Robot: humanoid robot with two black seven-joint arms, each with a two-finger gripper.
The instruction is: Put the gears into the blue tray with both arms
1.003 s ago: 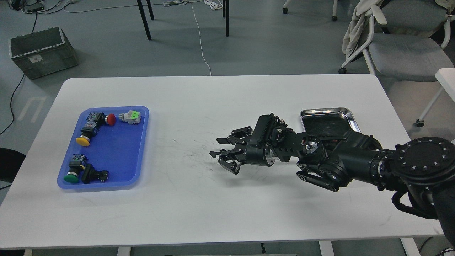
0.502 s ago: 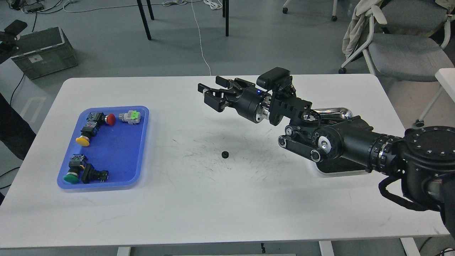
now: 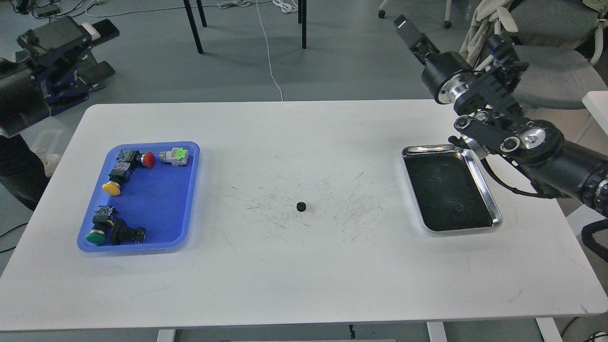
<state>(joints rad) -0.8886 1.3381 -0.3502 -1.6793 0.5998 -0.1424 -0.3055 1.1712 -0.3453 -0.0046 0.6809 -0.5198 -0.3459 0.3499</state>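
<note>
1 gear [image 3: 300,206] lies on the bare table [image 3: 304,266] between the blue tray [image 3: 142,243] and the steel tray [image 3: 494,213], which holds the other gear [image 3: 458,207]. The right gripper [image 3: 407,29] hangs high; the left gripper [image 3: 90,35] is raised too. I cannot tell either's fingers. Next, the left should grasp the middle gear.

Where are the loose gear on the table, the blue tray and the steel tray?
gear [image 3: 300,206], head view, on its toothed disc.
blue tray [image 3: 156,204], head view, bare blue floor.
steel tray [image 3: 480,186], head view, shiny right rim.
</note>
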